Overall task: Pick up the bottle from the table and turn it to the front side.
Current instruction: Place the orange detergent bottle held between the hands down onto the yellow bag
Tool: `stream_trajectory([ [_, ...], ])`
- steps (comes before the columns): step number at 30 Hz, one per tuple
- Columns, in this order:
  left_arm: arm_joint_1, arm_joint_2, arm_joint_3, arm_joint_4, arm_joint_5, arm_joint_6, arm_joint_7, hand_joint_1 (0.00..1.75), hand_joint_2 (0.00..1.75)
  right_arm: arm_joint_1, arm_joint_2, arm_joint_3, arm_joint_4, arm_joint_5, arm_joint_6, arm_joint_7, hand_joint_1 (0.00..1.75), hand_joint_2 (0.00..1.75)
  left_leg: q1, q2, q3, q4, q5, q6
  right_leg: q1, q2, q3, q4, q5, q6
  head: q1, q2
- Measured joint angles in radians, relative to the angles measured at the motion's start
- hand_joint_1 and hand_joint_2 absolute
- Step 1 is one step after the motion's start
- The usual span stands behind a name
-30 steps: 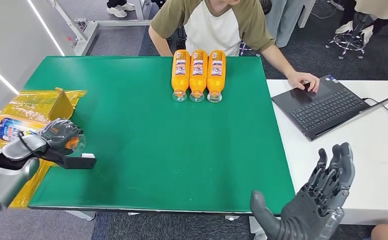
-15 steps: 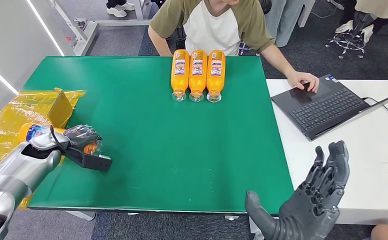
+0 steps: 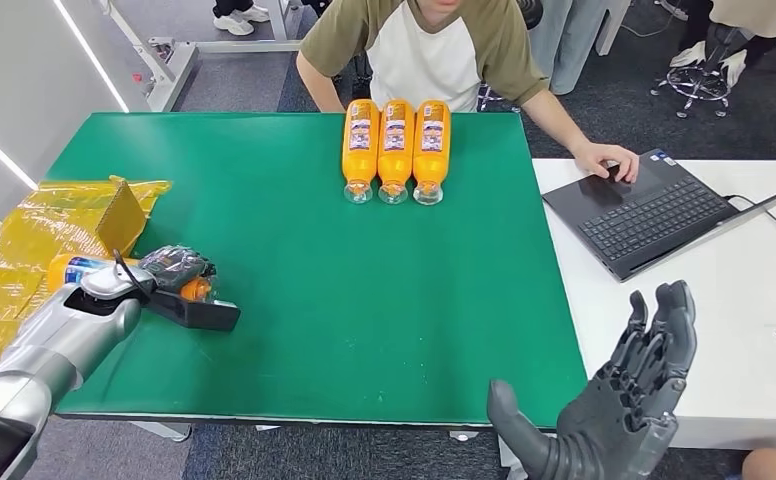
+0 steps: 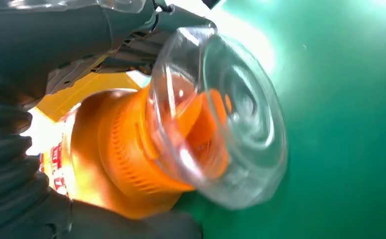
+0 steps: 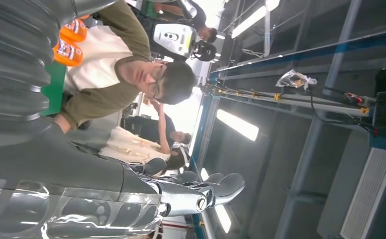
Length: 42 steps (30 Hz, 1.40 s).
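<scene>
My left hand (image 3: 169,268) grips an orange bottle (image 3: 79,270) by its neck end, low over the left part of the green table (image 3: 364,290). The bottle lies sideways, its blue-and-white label toward the yellow bag. The left wrist view shows its clear cap (image 4: 221,119) and orange neck (image 4: 131,164) close up inside my left hand (image 4: 22,164). Three more orange bottles (image 3: 396,148) lie side by side at the far edge, caps toward me. My right hand (image 3: 614,400) hovers open beyond the table's near right corner, fingers spread and empty.
A crumpled yellow bag (image 3: 34,240) covers the table's left edge. A person (image 3: 434,45) sits behind the far edge, one hand (image 3: 609,160) on a laptop (image 3: 644,210) on the white table (image 3: 754,300) to the right.
My left hand has carried the bottle rightward, its neck end over the green table and its base still over the yellow bag. My right hand has barely shifted.
</scene>
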State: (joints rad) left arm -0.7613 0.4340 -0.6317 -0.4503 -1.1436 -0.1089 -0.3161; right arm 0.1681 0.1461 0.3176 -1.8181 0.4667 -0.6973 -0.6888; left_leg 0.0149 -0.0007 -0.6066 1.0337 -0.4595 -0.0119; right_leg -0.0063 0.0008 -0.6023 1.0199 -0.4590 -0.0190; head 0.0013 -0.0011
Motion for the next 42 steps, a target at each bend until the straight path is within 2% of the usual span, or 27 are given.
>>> stream_trajectory([
  [6,0.006,-0.011,0.002,0.002,0.084,0.011,-0.011,0.0,1.75,0.0,0.0,0.004,-0.006,0.024,0.0,0.04,0.0,1.75,0.0,0.0,0.001,0.0,0.0,0.0,0.0,0.0,0.001,0.0,0.0,0.0,0.0,0.0],
  [11,0.033,-0.012,0.031,-0.017,0.216,-0.04,-0.103,0.0,1.75,-0.002,-0.002,0.009,-0.007,0.025,0.0,0.051,0.0,1.75,0.0,0.0,0.001,0.0,0.0,0.0,0.0,0.0,0.001,0.0,0.0,0.0,0.0,0.0],
  [13,0.069,-0.016,0.061,-0.065,0.322,-0.071,-0.157,0.0,1.75,-0.003,-0.003,0.01,-0.008,0.018,0.0,0.056,0.0,1.75,0.0,0.001,0.001,0.0,0.0,0.0,0.0,0.001,0.0,0.0,0.0,0.0,0.0,0.0],
  [16,0.121,-0.025,0.109,-0.164,0.429,-0.106,-0.183,0.0,1.75,-0.005,-0.006,0.013,-0.009,0.009,0.0,0.065,0.0,1.75,0.0,0.001,0.0,0.0,0.0,0.0,0.0,0.001,0.0,0.0,0.0,0.0,0.0,0.0],
  [20,0.182,-0.035,0.164,-0.318,0.597,-0.103,-0.262,0.0,1.75,-0.011,-0.009,0.019,-0.012,0.005,0.0,0.075,0.0,1.75,0.0,0.001,0.0,0.0,0.0,0.0,0.0,0.001,-0.001,0.0,0.0,0.0,0.0,0.0],
  [22,0.206,-0.049,0.197,-0.427,0.69,-0.056,-0.302,0.0,1.75,-0.018,-0.01,0.023,-0.014,0.005,0.0,0.074,0.0,1.75,0.0,0.0,0.0,0.0,0.0,0.0,0.0,0.0,-0.001,0.0,0.0,0.0,0.0,0.0],
  [23,0.214,-0.061,0.213,-0.482,0.711,0.006,-0.317,0.0,1.75,-0.021,-0.009,0.025,-0.015,0.004,0.0,0.07,0.0,1.75,0.0,0.0,0.0,0.0,0.0,0.0,0.0,0.0,-0.001,0.0,0.0,0.0,0.0,0.0],
  [26,0.228,-0.129,0.261,-0.638,0.756,0.287,-0.356,0.0,1.75,-0.022,-0.009,0.025,-0.015,-0.006,0.0,0.045,0.0,1.75,-0.001,-0.001,0.0,0.0,0.0,0.0,0.0,-0.001,0.0,0.0,0.0,0.0,0.0,0.0],
  [28,0.238,-0.182,0.285,-0.732,0.829,0.399,-0.37,0.0,1.75,-0.023,-0.009,0.025,-0.014,-0.015,0.0,0.03,0.0,1.75,-0.001,-0.001,0.0,0.0,-0.001,0.001,0.0,-0.001,0.001,0.0,0.0,0.0,0.0,0.0],
  [31,0.257,-0.232,0.297,-0.839,0.876,0.443,-0.372,0.0,1.75,-0.023,-0.009,0.025,-0.012,-0.022,0.0,0.021,0.0,1.75,-0.001,0.0,0.0,0.0,-0.001,0.001,0.0,-0.001,0.001,0.0,0.0,0.0,0.0,0.0],
  [35,0.285,-0.272,0.309,-0.929,0.944,0.471,-0.372,0.0,1.75,-0.023,-0.009,0.026,-0.011,-0.025,0.0,0.025,0.0,1.75,0.0,0.0,0.0,0.0,-0.001,0.001,0.0,0.0,0.001,0.0,0.0,0.0,0.0,0.0],
  [38,0.329,-0.329,0.324,-1.015,1.051,0.548,-0.378,0.0,1.75,-0.026,-0.009,0.03,-0.009,-0.025,0.0,0.039,0.0,1.75,0.0,0.0,0.0,0.0,-0.001,0.001,0.0,0.0,0.001,0.0,0.0,0.001,0.0,0.0],
  [42,0.376,-0.384,0.325,-1.094,1.068,0.591,-0.383,0.0,1.75,-0.032,-0.009,0.034,-0.008,-0.024,0.0,0.044,0.0,1.75,0.0,0.0,0.0,0.0,-0.001,0.001,0.0,-0.001,0.001,0.0,-0.001,0.001,0.0,0.0],
])
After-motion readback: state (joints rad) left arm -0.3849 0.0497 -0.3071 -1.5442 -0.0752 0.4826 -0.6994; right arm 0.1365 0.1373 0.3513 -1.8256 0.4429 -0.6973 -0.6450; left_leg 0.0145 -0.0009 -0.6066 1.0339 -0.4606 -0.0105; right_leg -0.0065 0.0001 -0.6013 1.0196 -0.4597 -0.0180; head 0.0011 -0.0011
